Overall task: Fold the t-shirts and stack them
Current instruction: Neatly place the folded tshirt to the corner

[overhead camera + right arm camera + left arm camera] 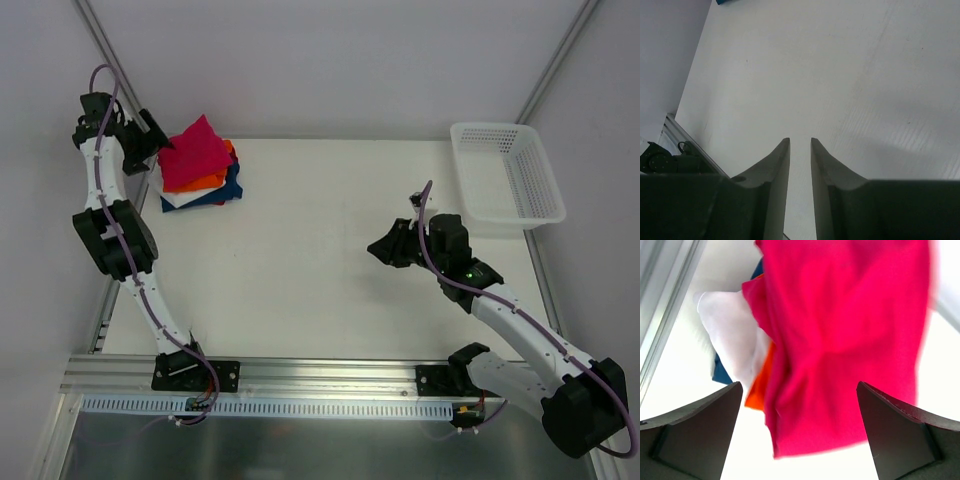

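Note:
The t-shirts lie stacked at the table's far left. A crimson-red one is on top, slightly askew, over an orange one, a white one and a navy one. My left gripper hovers at the stack's left edge, open wide, with the red cloth lying free between and below its fingers. My right gripper hangs above bare table right of centre, its jaws a narrow gap apart with nothing between them.
A white plastic mesh basket sits at the far right corner. A metal frame post runs close behind the left arm. The white table lies between the stack and the right arm.

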`<state>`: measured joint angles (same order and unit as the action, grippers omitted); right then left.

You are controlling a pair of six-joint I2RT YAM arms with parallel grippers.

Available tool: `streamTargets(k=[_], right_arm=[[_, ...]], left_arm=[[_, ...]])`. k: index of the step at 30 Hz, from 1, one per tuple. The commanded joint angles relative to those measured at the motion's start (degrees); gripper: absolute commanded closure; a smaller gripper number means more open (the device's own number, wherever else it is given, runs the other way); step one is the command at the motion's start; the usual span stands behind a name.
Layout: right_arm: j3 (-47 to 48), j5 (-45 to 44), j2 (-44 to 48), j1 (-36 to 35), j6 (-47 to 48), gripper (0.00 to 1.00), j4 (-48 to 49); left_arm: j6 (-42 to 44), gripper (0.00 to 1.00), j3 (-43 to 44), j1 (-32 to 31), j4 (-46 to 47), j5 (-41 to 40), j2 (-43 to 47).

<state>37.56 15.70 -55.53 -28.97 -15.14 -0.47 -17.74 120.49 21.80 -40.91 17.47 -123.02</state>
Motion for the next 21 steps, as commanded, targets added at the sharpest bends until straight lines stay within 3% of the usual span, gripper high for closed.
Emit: streamTargets(k=[1,8,13,20,21], right_arm=[[-0.4,1.0,1.2,-0.3,-0.9,0.74,3.0],[-0.3,0.0,0.9,-0.3,-0.9,0.68,3.1],[0.5,-1.6,0.4,-0.3,-0.8,0.59,1.9],[3.2,-2.8,0.2,-0.3,1.5,0.26,-2.6],[3.5,-3.2,0.3,-0.3,1.8,0.25,-2.7]], left_arm=[[-1.8,0.01,-1.0,0.0,0.4,0.0,9.6],[-3.9,0.01,-5.1,-0.9,0.4,2.6,18.9],[-4.2,0.01,-10.1,-3.3,0.4,2.3,26.9],[-4.4,0.01,-17.6,-10.6,0.7,0.1,36.3],[-4.4,0.01,-19.1,-13.1,0.8,-0.5,37.2]])
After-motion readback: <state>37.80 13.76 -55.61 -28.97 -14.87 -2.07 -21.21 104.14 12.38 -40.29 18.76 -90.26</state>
